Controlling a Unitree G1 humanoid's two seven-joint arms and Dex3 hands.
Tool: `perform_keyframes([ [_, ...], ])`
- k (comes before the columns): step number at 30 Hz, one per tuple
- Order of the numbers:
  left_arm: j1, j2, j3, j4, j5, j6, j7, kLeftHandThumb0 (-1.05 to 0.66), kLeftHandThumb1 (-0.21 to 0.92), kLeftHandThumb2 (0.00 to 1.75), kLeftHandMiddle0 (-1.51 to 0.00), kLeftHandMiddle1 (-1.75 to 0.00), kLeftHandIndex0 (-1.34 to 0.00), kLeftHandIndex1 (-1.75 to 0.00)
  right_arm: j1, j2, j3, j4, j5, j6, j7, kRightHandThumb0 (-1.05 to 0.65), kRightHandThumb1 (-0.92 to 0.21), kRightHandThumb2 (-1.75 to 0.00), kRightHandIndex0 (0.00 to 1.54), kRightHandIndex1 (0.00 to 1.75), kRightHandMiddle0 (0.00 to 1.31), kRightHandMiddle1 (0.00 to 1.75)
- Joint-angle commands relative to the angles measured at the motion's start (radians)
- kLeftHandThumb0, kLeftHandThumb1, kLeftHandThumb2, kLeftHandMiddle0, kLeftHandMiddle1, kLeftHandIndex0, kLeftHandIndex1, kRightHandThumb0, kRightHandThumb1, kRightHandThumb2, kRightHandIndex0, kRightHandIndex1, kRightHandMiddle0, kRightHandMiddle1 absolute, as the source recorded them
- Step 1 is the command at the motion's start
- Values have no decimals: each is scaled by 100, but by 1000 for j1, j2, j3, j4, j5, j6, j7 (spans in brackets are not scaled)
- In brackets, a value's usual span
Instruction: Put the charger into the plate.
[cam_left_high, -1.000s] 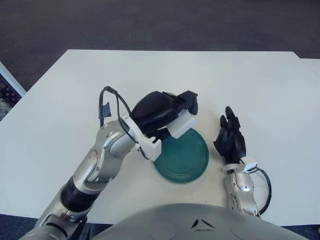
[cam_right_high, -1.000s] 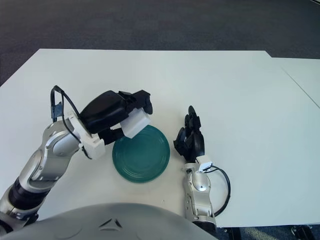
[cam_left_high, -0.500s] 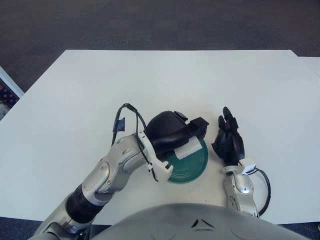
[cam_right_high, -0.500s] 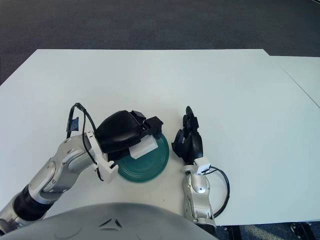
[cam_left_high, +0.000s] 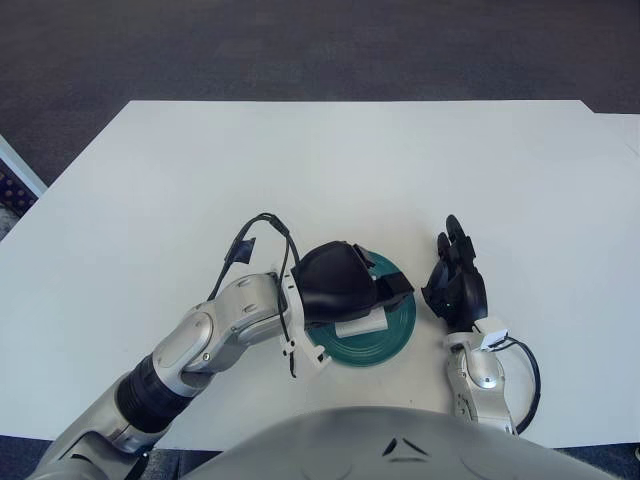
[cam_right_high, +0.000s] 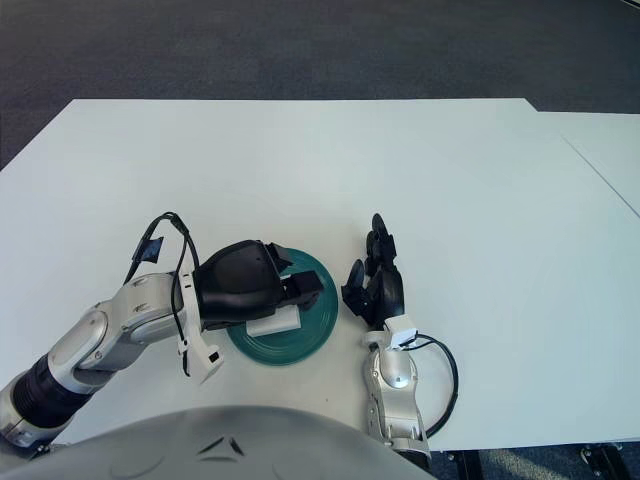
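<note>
The dark green plate (cam_left_high: 398, 336) lies on the white table near its front edge. My left hand (cam_left_high: 378, 298) is low over the plate's left half, fingers curled around the white block charger (cam_left_high: 360, 327). The charger sits under the palm, down against the plate's surface (cam_right_high: 316, 334); the same charger (cam_right_high: 272, 322) shows in the right eye view. The hand hides much of the plate's left side. My right hand (cam_left_high: 456, 285) shows just right of the plate, black fingers relaxed and pointing away from me, holding nothing.
The white table (cam_left_high: 350, 170) stretches wide beyond the plate. A black cable loops from my left wrist (cam_left_high: 262, 225). The table's front edge runs close below the plate, and dark carpet (cam_left_high: 300, 50) lies beyond the far edge.
My left hand has come down and toward me with the charger, from above the plate's far left rim to low on the plate. The right hand has stayed put.
</note>
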Motion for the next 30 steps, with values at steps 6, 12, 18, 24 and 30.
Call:
perform_keyframes([
  [6, -3, 10, 13, 25, 6, -32, -21, -33, 31, 118, -106, -175, -69, -152, 27, 8, 0, 10, 29, 59, 2, -92, -92, -91, 0, 0, 0, 9],
  [12, -43, 14, 0, 83, 33, -95, -6, -41, 50, 86, -115, -175, -67, -144, 28, 6, 3, 6, 11, 57, -6, -92, -92, -92, 0, 0, 0, 10],
  [18, -44, 8, 7, 112, 18, -121, -12, -42, 58, 72, -114, -175, -68, -138, 27, 5, 5, 5, 7, 61, -7, -92, -92, -94, 0, 0, 0, 10],
  [24, -44, 9, 3, 138, 16, -131, -24, -41, 63, 60, -113, -175, -70, -132, 22, 10, 4, 15, 3, 54, -16, -92, -92, -95, 0, 0, 0, 11],
  [30, -57, 3, -4, 176, 40, -159, -3, -41, 64, 56, -114, -175, -72, -129, 21, 11, 8, 19, 3, 47, -16, -92, -92, -95, 0, 0, 0, 12],
])
